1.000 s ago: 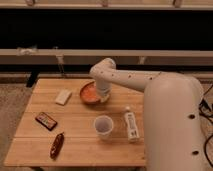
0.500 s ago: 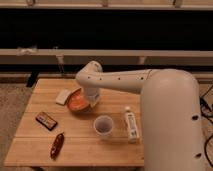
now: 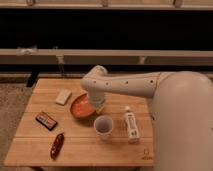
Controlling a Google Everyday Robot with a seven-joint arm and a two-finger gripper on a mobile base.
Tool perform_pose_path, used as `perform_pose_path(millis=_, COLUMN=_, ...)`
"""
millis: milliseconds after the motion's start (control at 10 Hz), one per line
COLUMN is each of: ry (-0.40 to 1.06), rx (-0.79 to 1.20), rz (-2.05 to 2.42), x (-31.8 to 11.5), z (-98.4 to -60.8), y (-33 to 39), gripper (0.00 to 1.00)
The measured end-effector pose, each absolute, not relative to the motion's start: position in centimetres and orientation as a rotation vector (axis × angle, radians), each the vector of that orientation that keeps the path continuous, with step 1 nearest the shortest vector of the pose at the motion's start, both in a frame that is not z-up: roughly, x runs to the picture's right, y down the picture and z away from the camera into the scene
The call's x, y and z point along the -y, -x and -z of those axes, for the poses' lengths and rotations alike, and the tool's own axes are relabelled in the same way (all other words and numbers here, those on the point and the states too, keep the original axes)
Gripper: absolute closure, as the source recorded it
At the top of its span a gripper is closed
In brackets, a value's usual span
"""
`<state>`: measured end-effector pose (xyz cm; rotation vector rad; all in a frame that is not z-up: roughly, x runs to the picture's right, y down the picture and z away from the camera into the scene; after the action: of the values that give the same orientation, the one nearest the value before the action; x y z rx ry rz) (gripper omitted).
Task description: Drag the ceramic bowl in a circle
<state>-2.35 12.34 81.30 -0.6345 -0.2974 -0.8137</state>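
Dragging, mid-circle by my read: gripper clamped on ceramic bowl right rim; next, curve it round, steering clear of white cup nearby.

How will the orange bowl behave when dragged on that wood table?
The ceramic bowl looks rigid and glossy, so it probably slides rather than flexes. The gripper sits at its rim, so an off-centre pull may tilt or swing it. The white cup stands close; a bump could tip it.
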Motion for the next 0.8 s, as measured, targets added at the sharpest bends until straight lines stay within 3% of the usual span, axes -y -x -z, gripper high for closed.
perform_pose_path(millis=400, ry=0.694, rx=0.205, rz=0.651, x=-11.1, z=-83.3, y=-5.6, gripper=1.00)
perform_pose_path(millis=800, ry=0.693, rx=0.152, rz=0.558, x=-7.4, z=-86.1, y=-8.1, gripper=1.00)
